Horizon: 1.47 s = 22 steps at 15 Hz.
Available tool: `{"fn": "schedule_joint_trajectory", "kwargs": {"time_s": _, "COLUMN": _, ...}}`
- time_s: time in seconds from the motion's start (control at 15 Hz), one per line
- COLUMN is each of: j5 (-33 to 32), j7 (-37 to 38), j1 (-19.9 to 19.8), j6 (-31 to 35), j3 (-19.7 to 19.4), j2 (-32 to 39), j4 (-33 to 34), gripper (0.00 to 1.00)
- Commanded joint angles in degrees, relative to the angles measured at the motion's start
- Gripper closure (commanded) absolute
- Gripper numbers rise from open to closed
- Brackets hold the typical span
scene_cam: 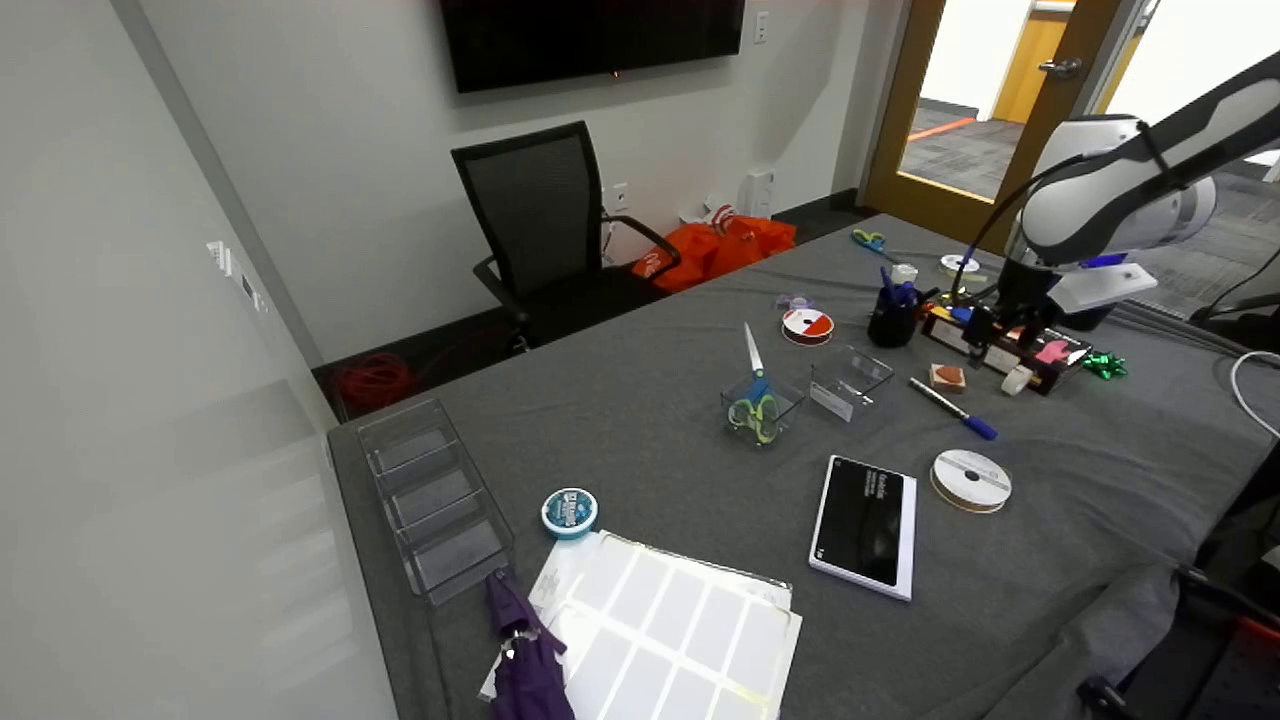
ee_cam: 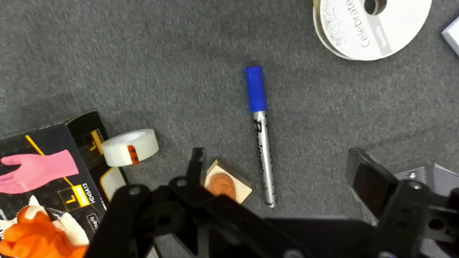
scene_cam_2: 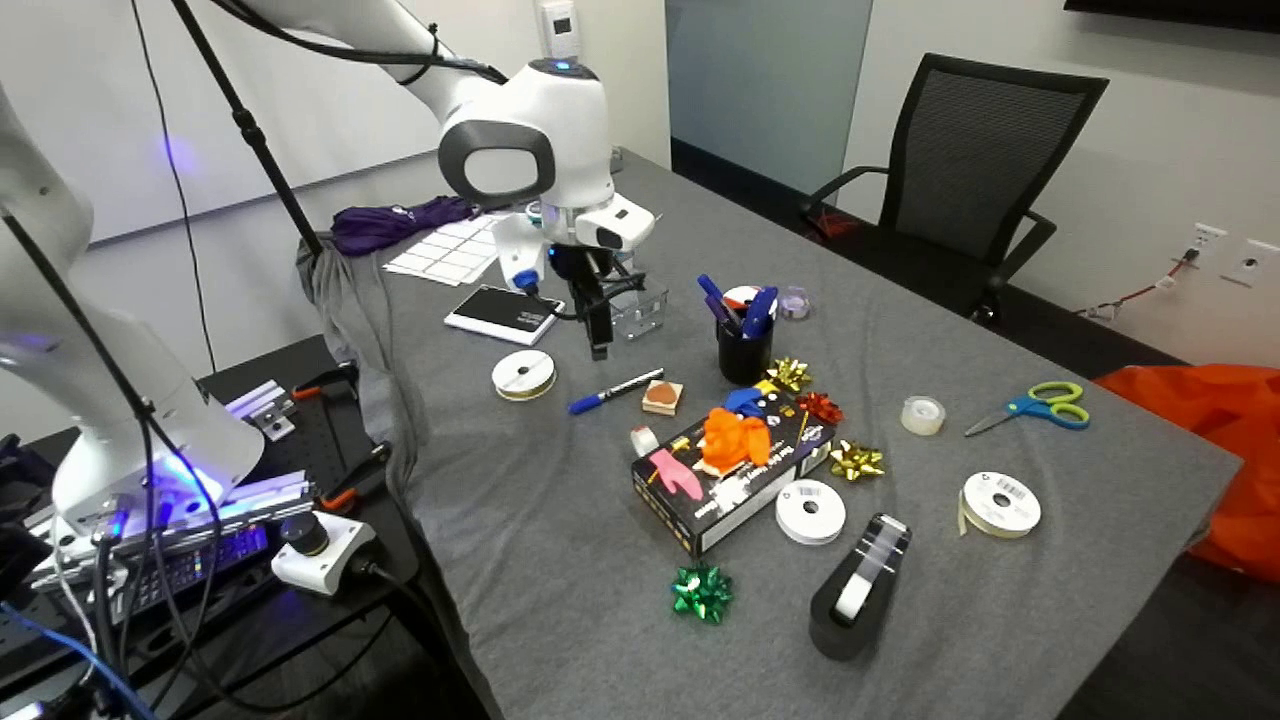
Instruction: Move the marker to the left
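Observation:
The marker has a silver barrel and a blue cap. It lies flat on the grey cloth in the wrist view (ee_cam: 263, 143), cap toward the top. It also shows in both exterior views (scene_cam: 952, 408) (scene_cam_2: 616, 391). My gripper (ee_cam: 277, 152) is open and empty. In the wrist view its two fingers stand apart on either side of the marker's barrel, with the marker nearer the left finger. In the exterior views the gripper (scene_cam_2: 605, 325) hangs above the table, apart from the marker.
A wooden stamp (ee_cam: 224, 182) lies close beside the marker, partly behind the left finger. A tape roll (ee_cam: 131, 147) and a black glove box (ee_cam: 46, 143) lie left. A white ribbon spool (ee_cam: 391, 32) is upper right. A pen cup (scene_cam_2: 744, 355) and clear tray (scene_cam: 850, 380) stand nearby.

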Motion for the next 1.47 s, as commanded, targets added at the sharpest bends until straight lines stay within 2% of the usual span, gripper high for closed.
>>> {"fn": "schedule_joint_trajectory", "kwargs": {"time_s": 0.0, "j5": 4.13, "j7": -6.65, "j1": -2.47, "j6": 2.98, "j3": 1.44, "j2": 4.99, "j4": 2.73, "gripper": 0.00}}
{"fn": "schedule_joint_trajectory", "kwargs": {"time_s": 0.33, "j5": 4.82, "j7": -9.44, "j1": -4.16, "j6": 3.44, "j3": 1.73, "j2": 8.27, "j4": 2.48, "gripper": 0.00}}
{"fn": "schedule_joint_trajectory", "kwargs": {"time_s": 1.13, "j5": 4.50, "j7": -7.50, "j1": -4.55, "j6": 9.50, "j3": 3.63, "j2": 14.54, "j4": 2.78, "gripper": 0.00}}
{"fn": "schedule_joint_trajectory", "kwargs": {"time_s": 1.27, "j5": 4.45, "j7": -7.18, "j1": -4.53, "j6": 10.37, "j3": 3.98, "j2": 15.16, "j4": 2.85, "gripper": 0.27}}
{"fn": "schedule_joint_trajectory", "kwargs": {"time_s": 1.4, "j5": 4.29, "j7": -6.73, "j1": -4.42, "j6": 10.91, "j3": 4.12, "j2": 15.74, "j4": 2.99, "gripper": 0.42}}
